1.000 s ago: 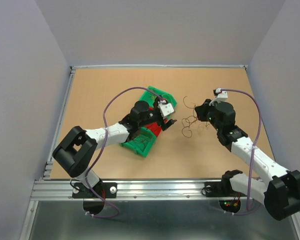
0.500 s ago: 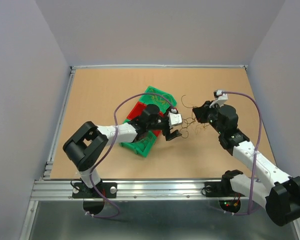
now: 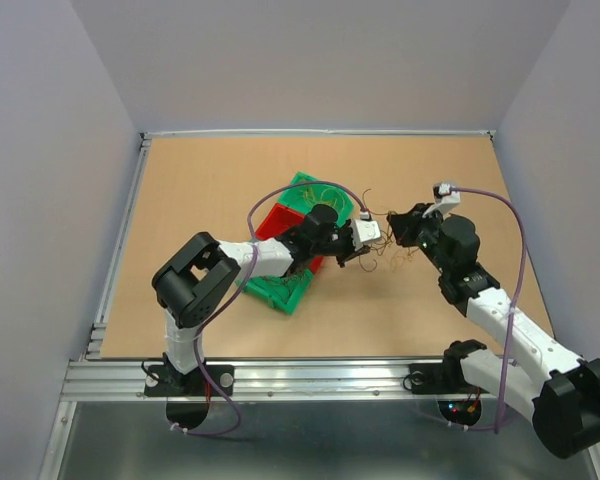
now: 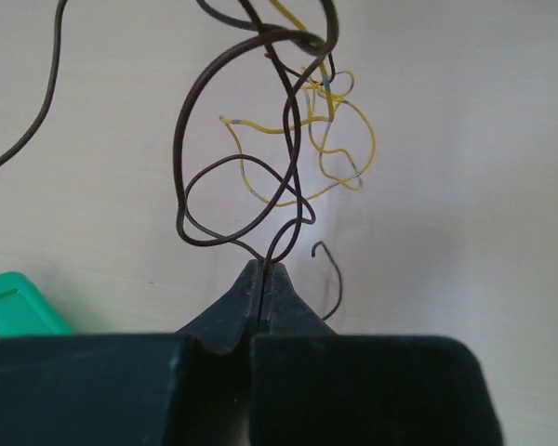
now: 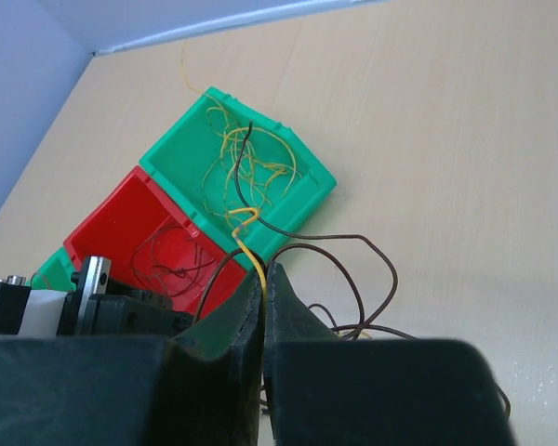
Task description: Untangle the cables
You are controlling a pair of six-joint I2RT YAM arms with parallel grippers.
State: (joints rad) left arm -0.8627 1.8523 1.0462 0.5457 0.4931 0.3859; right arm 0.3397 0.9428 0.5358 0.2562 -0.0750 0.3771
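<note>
Left wrist shows thin glossy cables [image 4: 178, 177] curling in loose loops.

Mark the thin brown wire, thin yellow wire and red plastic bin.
Thin brown wire [image 4: 179, 186]: left wrist, loop's left side.
Thin yellow wire [image 5: 249, 253]: right wrist, lower stretch.
Red plastic bin [image 5: 119, 228]: right wrist, floor.

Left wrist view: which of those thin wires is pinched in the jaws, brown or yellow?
The dark brown wire: its loop runs down into the shut jaws. The yellow wire lies beyond, clear of them.
</note>
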